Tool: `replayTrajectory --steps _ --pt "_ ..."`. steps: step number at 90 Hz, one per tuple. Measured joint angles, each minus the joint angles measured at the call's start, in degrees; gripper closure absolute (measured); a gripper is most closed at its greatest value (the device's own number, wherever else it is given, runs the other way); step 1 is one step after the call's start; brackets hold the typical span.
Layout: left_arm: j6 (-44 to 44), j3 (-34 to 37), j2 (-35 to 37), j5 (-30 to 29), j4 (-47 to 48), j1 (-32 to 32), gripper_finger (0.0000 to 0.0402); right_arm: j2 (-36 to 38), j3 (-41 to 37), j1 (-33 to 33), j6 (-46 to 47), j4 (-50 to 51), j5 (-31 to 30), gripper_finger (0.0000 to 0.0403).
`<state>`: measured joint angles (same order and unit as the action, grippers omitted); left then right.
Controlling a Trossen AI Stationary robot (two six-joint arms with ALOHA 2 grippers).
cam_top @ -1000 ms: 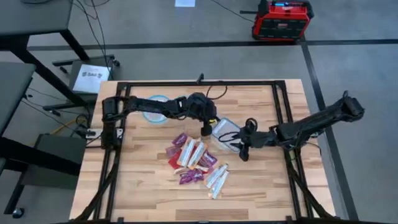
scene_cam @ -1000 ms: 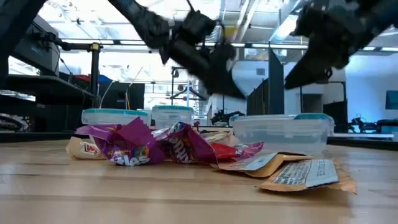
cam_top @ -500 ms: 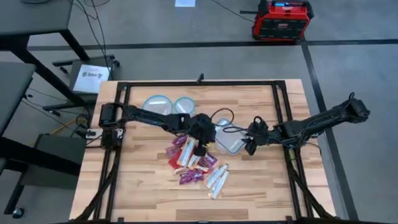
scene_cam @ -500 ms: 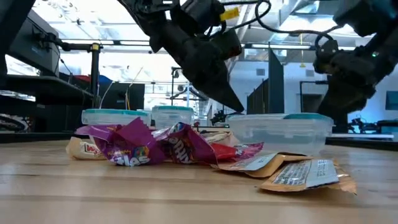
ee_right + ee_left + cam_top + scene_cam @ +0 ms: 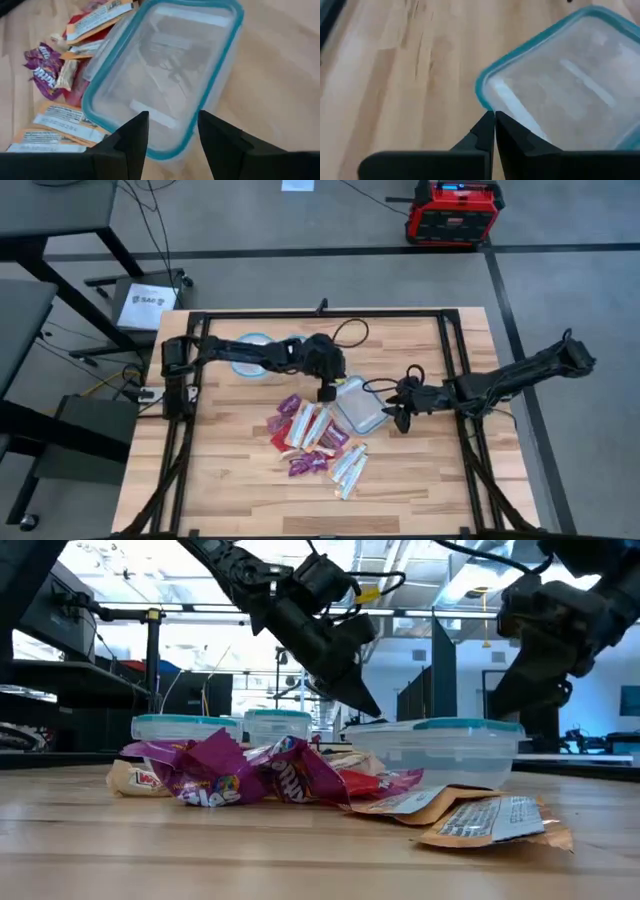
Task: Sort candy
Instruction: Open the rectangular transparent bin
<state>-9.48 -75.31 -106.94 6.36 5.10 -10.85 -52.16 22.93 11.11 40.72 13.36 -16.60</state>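
A: High view: candy (image 5: 314, 434) heaped at mid-surface, rectangular blue-rimmed container (image 5: 360, 402) just beside it toward the right arm. Bare wooden surface (image 5: 220, 470) all round the heap, bounded by the black frame rails (image 5: 463, 370).

B: Left end effector (image 5: 326, 391)?

A: Poised above the container's near corner, fingers (image 5: 492, 132) pressed together, nothing between them.

B: Right end effector (image 5: 398, 416)?

A: Hanging beside the container's opposite edge, fingers (image 5: 131, 137) spread apart, empty, container rim showing between them in the right wrist view.

B: Obstacles?

A: Two round blue-lidded containers (image 5: 250, 346) at the far side, partly covered by the left arm. Low view: purple packets (image 5: 225, 775) in front, flat orange-white wrappers (image 5: 480, 818) lying before the rectangular container.
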Motion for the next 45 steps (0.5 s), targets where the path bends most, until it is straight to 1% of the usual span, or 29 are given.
replayTrajectory --steps 9,16,23,35,45 --pt "3.6 -0.5 2.3 0.7 7.6 2.9 0.0402 0.5 0.0 0.0 1.5 1.0 -0.1 0.0246" --pt "5.4 -0.2 1.8 0.5 13.8 5.4 0.0402 -0.2 0.1 0.0 1.7 1.4 -0.1 0.0246" --pt "6.8 0.1 1.3 -1.1 18.6 7.7 0.0402 -1.7 0.1 0.0 1.9 1.7 0.0 0.0246" --pt "8.6 -0.1 0.6 -5.9 18.2 8.9 0.0402 -5.7 0.0 0.0 2.4 0.8 0.0 0.0246" --pt "8.2 -0.2 -2.3 -7.1 11.7 7.3 0.0402 -9.1 0.0 0.1 2.1 -2.6 0.0 0.0246"
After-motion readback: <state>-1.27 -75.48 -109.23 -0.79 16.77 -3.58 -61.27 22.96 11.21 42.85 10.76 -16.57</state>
